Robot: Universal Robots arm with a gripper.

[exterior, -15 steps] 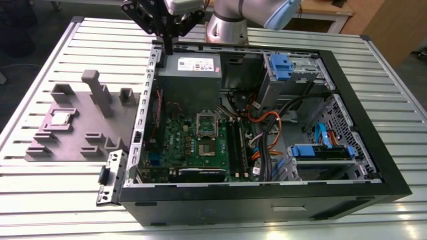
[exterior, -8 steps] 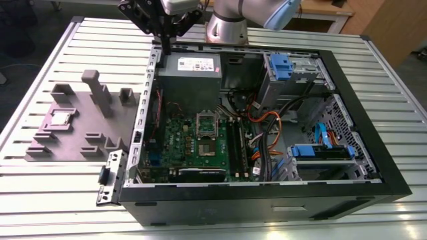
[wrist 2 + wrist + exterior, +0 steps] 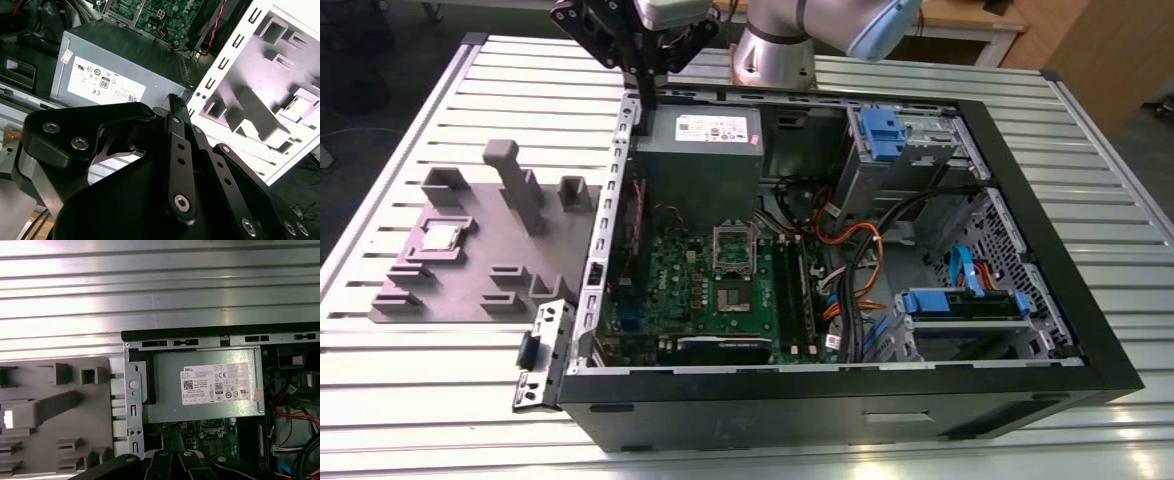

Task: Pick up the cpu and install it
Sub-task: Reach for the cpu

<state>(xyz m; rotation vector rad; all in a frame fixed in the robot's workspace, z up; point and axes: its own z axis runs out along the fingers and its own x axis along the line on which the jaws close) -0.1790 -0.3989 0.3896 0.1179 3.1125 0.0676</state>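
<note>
Nothing is done yet — the cpu [image 3: 440, 237] lies on the grey holder [image 3: 454, 275] by the table's edge, outside the case [image 3: 854, 420]. My end effector [image 3: 644, 85] hangs clenched and empty over the case's corner — pickup and install remain.

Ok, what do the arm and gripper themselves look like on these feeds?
The arm is a smooth silver-grey tube with a rounded pale blue joint cap. The gripper is black, built from flat link bars pinned with silver screws. A pale grey block is mounted above it in the exterior view.
</note>
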